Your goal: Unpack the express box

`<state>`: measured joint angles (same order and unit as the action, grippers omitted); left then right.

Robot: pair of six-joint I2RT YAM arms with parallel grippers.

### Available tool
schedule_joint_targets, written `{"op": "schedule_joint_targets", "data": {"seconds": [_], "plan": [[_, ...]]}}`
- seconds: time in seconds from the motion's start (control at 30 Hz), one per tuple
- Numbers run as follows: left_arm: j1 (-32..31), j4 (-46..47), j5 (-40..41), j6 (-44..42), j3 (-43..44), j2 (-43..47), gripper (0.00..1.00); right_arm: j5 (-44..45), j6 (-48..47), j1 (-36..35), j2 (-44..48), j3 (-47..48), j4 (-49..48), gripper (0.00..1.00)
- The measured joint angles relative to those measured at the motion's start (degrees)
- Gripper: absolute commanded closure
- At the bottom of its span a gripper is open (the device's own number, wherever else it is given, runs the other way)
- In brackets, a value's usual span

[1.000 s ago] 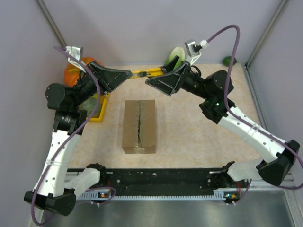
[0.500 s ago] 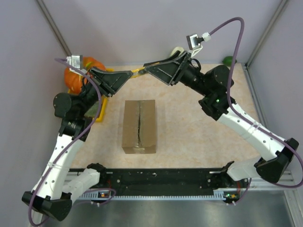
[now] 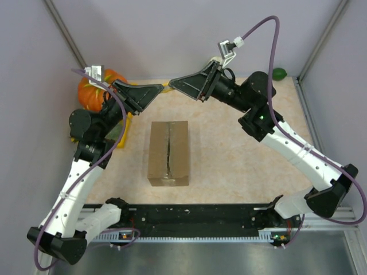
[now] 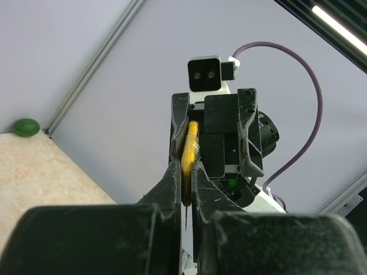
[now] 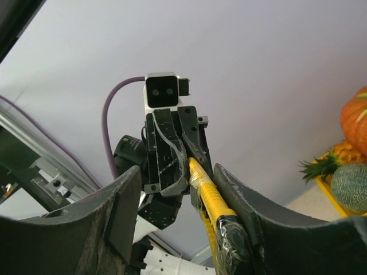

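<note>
Fingers (image 4: 171, 183) and a yellow knife (image 4: 189, 146) in mid-air

Left gripper (image 4: 184, 172) is pinched tight on one end of the knife; right gripper (image 5: 178, 172) has its fingers apart around the other end. Box (image 3: 168, 152) sits flaps-up on the table (image 3: 229, 166), between both arms.

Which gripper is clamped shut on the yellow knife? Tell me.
The left gripper: it pinches the yellow knife tight. The right gripper has jaws apart around the other end.
</note>
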<state>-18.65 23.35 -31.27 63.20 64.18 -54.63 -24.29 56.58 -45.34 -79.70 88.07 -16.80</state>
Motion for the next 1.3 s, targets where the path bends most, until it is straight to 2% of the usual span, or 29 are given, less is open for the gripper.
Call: {"op": "schedule_joint_targets", "data": {"seconds": [0.13,0.27,0.43,0.5,0.63,1.0,1.13,1.27,1.3], "plan": [[0.0,-0.7,0.3,-0.3,0.1,0.0,1.00,-0.4,-1.6,0.0,0.0,0.1,2.3,0.57],[0.0,-1.1,0.3,-0.5,0.2,0.0,1.00,-0.7,-3.5,0.0,0.0,0.1,4.6,0.68],[0.0,-1.2,0.3,-0.5,0.2,0.0,1.00,-0.6,-5.2,0.0,0.0,0.2,6.8,0.69],[0.0,-1.5,0.3,-0.5,0.2,0.1,1.00,-0.6,-5.5,0.0,0.0,0.2,7.1,0.63],[0.0,-2.0,0.3,-0.6,0.2,0.2,1.00,-0.7,-5.6,0.0,0.0,0.2,7.0,0.59],[-0.2,-3.2,0.7,-0.6,-0.6,1.7,1.00,-0.8,-5.1,0.0,0.0,0.2,6.6,0.68],[-0.3,-3.1,0.9,-0.5,-1.4,2.2,1.00,-0.7,-4.5,0.0,0.0,0.1,6.6,0.78],[-0.3,-2.9,1.0,-0.3,-1.5,2.3,1.00,-0.8,-3.8,-0.2,0.1,0.1,6.1,1.00],[-0.3,-2.9,1.1,-0.3,-1.5,2.3,1.00,-0.9,-3.5,-0.2,0.1,0.1,6.1,1.00]]}}
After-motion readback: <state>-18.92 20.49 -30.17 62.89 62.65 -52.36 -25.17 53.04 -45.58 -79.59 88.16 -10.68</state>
